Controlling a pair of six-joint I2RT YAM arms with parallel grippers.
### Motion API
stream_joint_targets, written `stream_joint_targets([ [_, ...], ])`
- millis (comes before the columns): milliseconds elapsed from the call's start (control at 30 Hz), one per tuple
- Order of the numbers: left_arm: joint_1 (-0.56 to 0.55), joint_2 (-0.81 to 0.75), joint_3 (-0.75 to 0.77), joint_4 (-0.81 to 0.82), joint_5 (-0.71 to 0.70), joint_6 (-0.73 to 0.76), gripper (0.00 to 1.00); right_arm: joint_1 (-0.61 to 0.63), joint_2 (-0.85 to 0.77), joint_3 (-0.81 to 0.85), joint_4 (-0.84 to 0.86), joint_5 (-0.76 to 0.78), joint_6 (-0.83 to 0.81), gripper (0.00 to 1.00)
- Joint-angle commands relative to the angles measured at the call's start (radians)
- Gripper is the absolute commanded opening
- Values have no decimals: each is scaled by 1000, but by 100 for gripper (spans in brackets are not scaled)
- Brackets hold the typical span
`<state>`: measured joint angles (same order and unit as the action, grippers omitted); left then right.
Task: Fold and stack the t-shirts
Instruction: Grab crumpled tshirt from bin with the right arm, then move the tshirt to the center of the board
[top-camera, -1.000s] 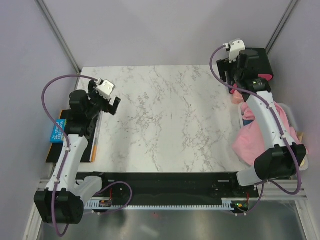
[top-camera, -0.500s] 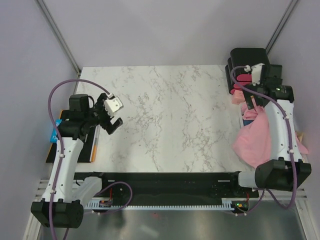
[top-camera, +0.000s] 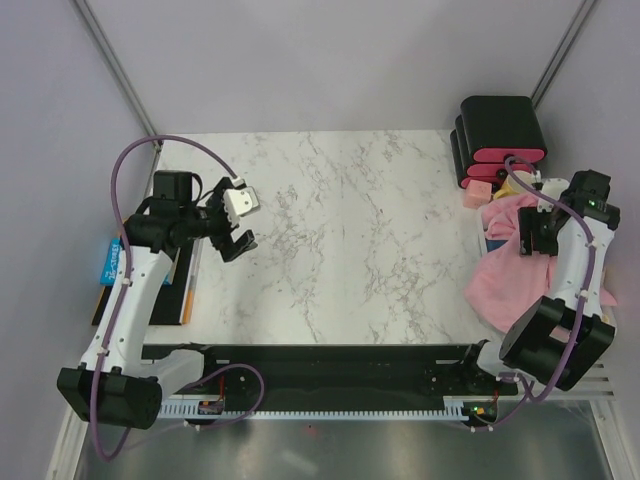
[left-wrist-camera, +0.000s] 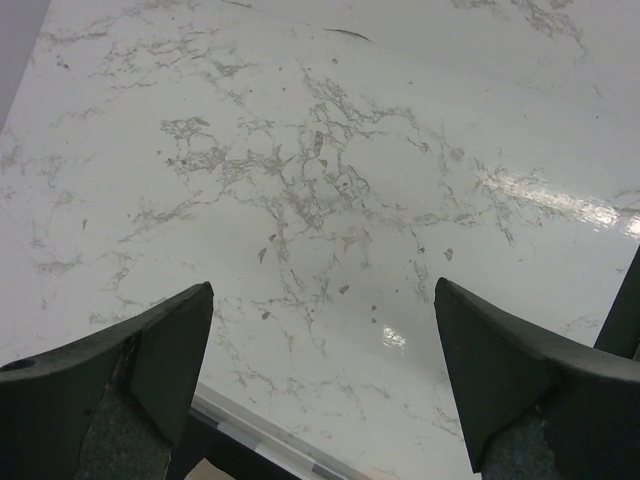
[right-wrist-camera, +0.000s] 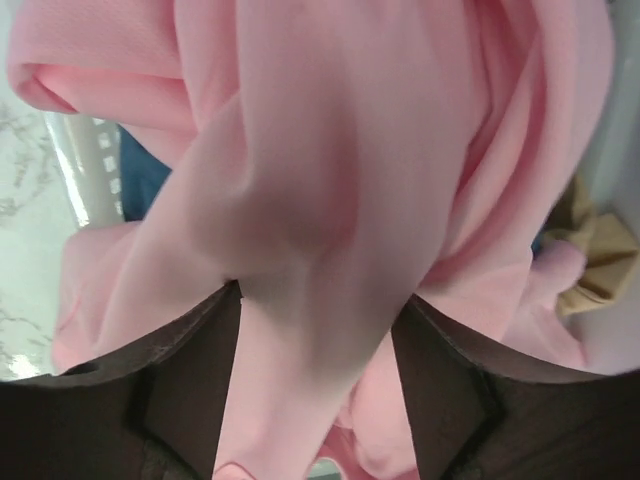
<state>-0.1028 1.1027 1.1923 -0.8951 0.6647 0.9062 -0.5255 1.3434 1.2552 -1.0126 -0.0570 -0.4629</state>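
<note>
A crumpled light pink t-shirt (top-camera: 505, 285) is heaped at the table's right edge and hangs over it. My right gripper (top-camera: 533, 236) points down into the heap. In the right wrist view its jaws (right-wrist-camera: 320, 295) stand apart on either side of a raised fold of the pink t-shirt (right-wrist-camera: 330, 150), which fills the gap between them. A patch of the dark teal-blue t-shirt (right-wrist-camera: 145, 180) shows under the pink one. My left gripper (top-camera: 235, 228) hovers open over the bare left part of the marble table (top-camera: 340, 230), with nothing between its fingers (left-wrist-camera: 322, 290).
Black plastic boxes with pink fronts (top-camera: 497, 130) are stacked at the back right corner. A white bin rim (right-wrist-camera: 85, 150) shows under the shirts, and a tan cloth (right-wrist-camera: 595, 250) lies beside them. A blue book and flat black items (top-camera: 112, 265) lie off the table's left edge.
My right arm has swung from above the black boxes down onto the pink t-shirt, and its jaws have narrowed. The left gripper has moved right, out over the table.
</note>
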Motion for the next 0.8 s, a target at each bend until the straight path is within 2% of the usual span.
stream_joint_targets([
  [0, -29, 22, 53, -24, 21, 27, 98, -1, 31, -10, 15, -130, 6, 62],
  [33, -32, 26, 58, -22, 16, 25, 98, -2, 46, -10, 16, -138, 12, 45],
  [67, -38, 32, 58, -22, 15, 25, 98, -2, 54, -7, 16, -156, 13, 32],
  [100, -40, 36, 58, -22, 13, 22, 98, -2, 62, -2, 16, -158, 18, 25],
  [133, -43, 37, 56, -22, 9, 22, 98, -2, 68, 10, 16, -156, 24, 11],
  [233, -51, 39, 47, -24, 0, 23, 97, 1, 59, 59, 20, -132, 35, 0],
  [367, -58, 42, 41, -22, 10, 26, 93, 48, 39, 188, 22, -46, 40, 0],
  [400, -58, 45, 40, -21, 12, 26, 88, 65, 36, 226, 23, -6, 40, 0],
  [567, -66, 51, 27, 15, 38, 26, 76, 225, 100, 593, 9, 112, 18, 0],
  [733, -80, 57, 0, 67, 71, 43, 75, 418, 302, 1006, -50, 302, -84, 0],
  [767, -81, 60, -2, 85, 76, 49, 75, 450, 327, 1044, -43, 328, -114, 0],
])
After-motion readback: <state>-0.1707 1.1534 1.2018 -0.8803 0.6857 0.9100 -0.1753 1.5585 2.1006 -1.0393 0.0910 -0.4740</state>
